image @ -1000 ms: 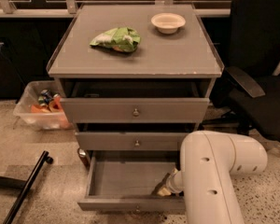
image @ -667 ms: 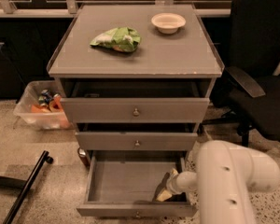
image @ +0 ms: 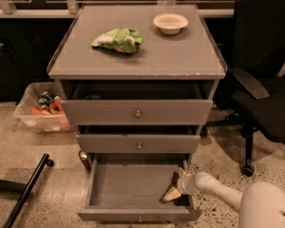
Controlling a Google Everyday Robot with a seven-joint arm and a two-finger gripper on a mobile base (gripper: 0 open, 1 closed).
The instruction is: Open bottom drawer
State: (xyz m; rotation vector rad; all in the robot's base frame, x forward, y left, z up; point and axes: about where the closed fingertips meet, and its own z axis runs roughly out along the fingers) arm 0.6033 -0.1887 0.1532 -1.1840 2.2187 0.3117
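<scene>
Shifting rightward, the arm is resting its claw, fully open, inside the open bottom drawer, apparently for pulling it outward.

The bottom drawer stands pulled well out toward the camera, its plain grey tray open from above. Its narrow front panel lies at the lower edge of the view, with what seems a small round knob at its middle (half lost in shadow). The gripper hangs inside the tray's right front part.
</scene>
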